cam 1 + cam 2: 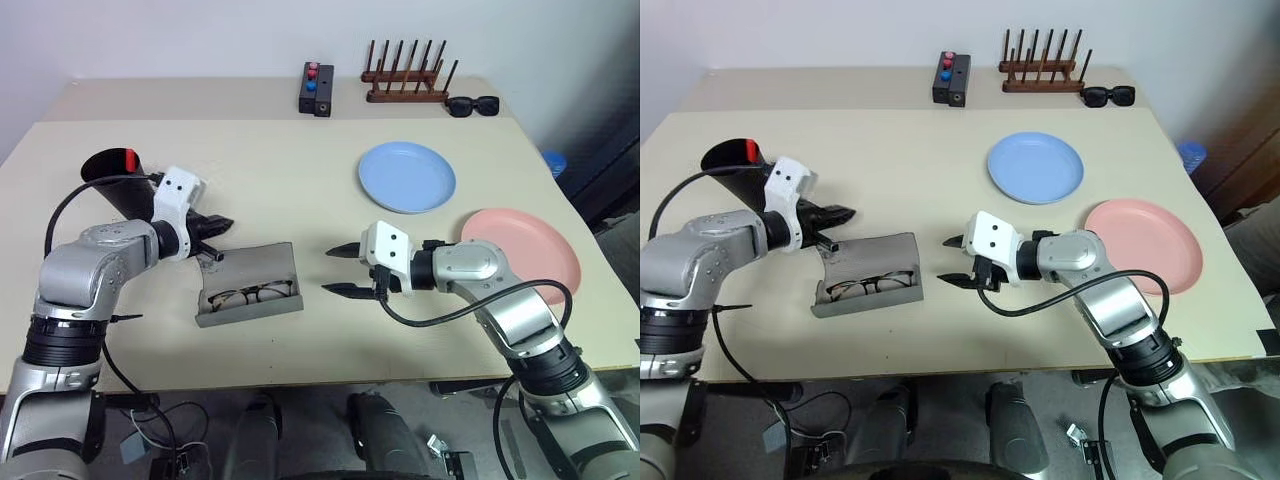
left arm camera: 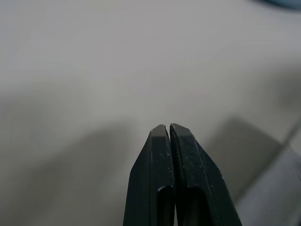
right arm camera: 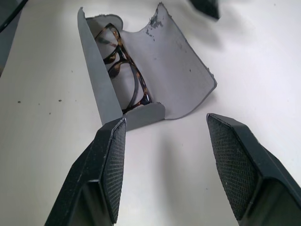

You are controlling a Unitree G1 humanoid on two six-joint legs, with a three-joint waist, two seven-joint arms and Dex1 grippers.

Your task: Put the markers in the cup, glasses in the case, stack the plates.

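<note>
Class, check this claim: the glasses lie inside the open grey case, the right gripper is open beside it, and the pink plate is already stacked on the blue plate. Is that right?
Not quite. The pink plate is not stacked: it lies on the table apart from the blue plate, as the left eye view shows. The rest holds: the glasses lie inside the open grey case, and the right gripper is open beside it.

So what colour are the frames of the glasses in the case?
The glasses have brown-and-black tortoiseshell frames, clearest in the right wrist view.
</note>
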